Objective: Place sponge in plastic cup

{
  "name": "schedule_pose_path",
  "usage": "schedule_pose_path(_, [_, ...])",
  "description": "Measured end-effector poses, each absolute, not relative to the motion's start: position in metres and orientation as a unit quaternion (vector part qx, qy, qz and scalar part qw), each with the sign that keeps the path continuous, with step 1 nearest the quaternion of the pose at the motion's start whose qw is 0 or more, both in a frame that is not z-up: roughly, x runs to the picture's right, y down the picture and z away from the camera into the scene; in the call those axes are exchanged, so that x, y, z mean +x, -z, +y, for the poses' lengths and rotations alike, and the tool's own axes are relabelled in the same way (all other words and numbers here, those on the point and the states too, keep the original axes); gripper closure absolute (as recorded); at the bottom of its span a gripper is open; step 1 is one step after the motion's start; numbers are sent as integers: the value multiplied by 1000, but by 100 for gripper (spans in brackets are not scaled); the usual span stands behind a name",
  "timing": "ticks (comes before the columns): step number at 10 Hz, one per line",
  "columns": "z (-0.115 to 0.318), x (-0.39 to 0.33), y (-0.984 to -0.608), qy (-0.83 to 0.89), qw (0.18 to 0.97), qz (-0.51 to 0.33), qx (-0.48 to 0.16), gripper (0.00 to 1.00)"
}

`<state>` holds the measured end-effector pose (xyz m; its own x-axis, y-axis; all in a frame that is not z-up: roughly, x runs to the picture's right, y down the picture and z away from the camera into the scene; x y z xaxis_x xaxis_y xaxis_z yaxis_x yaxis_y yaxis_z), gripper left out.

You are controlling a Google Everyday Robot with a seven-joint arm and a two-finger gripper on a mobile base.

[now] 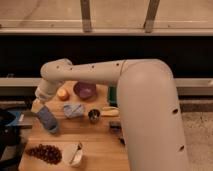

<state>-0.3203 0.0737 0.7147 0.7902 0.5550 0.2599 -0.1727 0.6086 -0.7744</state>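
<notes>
- Blue sponge (46, 118) is held tilted at the left side of the wooden bench (100, 145), its lower end reaching down to the plastic cup (53, 129), which is mostly hidden behind it.
- The gripper (42, 106) is seen at the end of the white arm (125, 80), above the bench's left edge, with its fingers clamped on the upper end of the sponge.
- Whether the sponge already touches the inside of the cup cannot be told.
- A crumpled blue-grey cloth (74, 110) is laid just right of the sponge, near the middle of the bench.
- A small metal cup (93, 116) is stood just right of the cloth, and a yellow object (110, 111) is laid beside it.
- A purple bowl (85, 90) is placed at the back of the bench, with an orange fruit (63, 94) just to its left.
- A bunch of dark grapes (44, 153) is laid at the front left corner, and a white mug (73, 153) is tipped on its side just right of it.
</notes>
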Motion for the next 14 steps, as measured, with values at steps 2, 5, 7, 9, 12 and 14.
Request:
schedule_pose_path(2, [81,-321,-714,-219,858,-249,-392,100])
schedule_pose_path(5, [93,-313,-719,-234,855,-238,-397,100])
schedule_pose_path(7, [94,-309,-724,-239,855,-233,-397,100])
schedule_pose_path(9, [94,-305,-731,-244,855,-230,-395,100])
schedule_pose_path(12, [94,-305,-741,-247,854,-235,-393,100])
schedule_pose_path(14, [95,-305,-748,-249,852,-238,-394,100])
